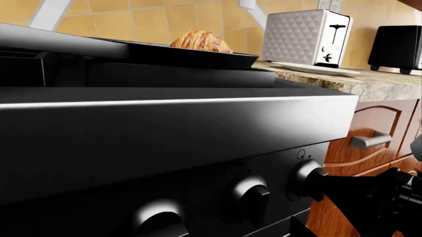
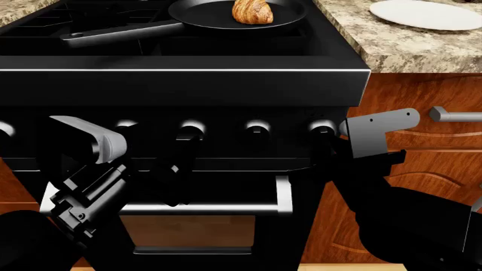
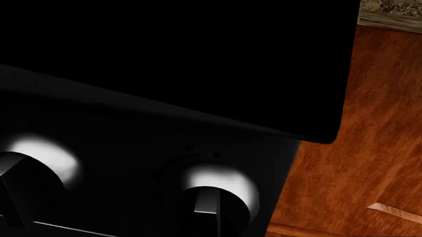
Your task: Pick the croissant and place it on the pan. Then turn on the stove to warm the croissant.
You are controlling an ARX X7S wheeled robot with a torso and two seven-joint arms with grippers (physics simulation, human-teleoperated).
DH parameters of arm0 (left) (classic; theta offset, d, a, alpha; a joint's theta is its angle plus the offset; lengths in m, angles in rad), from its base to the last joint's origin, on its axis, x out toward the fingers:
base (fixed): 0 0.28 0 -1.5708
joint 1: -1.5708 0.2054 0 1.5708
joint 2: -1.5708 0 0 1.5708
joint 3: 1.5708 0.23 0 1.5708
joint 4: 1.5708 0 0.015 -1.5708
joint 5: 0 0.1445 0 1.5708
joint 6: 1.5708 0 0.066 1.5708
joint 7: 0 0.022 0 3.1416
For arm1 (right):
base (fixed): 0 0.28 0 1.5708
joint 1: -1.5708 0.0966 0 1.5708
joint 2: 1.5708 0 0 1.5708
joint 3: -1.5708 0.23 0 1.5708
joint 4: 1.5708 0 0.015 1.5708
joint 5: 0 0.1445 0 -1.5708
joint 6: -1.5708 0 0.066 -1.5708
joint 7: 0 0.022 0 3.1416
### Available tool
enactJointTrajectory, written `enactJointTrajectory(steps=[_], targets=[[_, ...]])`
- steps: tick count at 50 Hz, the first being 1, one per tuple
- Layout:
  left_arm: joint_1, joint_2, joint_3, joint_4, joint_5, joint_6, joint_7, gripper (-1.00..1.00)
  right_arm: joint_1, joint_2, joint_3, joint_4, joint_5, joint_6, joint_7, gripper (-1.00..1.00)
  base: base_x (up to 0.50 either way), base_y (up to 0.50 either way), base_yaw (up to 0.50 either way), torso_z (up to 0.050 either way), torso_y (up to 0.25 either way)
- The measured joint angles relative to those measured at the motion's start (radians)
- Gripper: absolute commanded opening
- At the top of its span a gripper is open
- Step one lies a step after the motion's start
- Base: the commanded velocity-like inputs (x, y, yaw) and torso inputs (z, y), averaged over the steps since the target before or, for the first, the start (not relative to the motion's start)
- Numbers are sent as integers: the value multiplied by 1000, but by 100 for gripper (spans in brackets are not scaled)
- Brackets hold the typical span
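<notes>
The croissant (image 2: 252, 11) lies in the pan (image 2: 197, 16) at the stove's (image 2: 180, 84) back right corner, handle toward the left. The right gripper (image 2: 325, 141) meets the rightmost knob (image 2: 322, 129) (jaws hidden). The left gripper (image 2: 180, 169) hangs before the oven door.

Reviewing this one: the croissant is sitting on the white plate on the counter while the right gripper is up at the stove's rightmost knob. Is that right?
Not quite. The croissant is in the pan on the stove, as the head view shows; the white plate on the counter holds nothing. The rest stands: the right gripper is up at the rightmost knob.
</notes>
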Motion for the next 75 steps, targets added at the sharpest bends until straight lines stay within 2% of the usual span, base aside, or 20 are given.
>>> enactJointTrajectory(steps=[29,75], targets=[[5,-5,-2,-1,-8,10,-2,100,13,3,-22,-4,-28,18,0,-100,0,0,0,0,0],[4,-13,2,7,-22,17,-20,100,120,30,-165,-48,-167,159,-43,-100,0,0,0,0,0]])
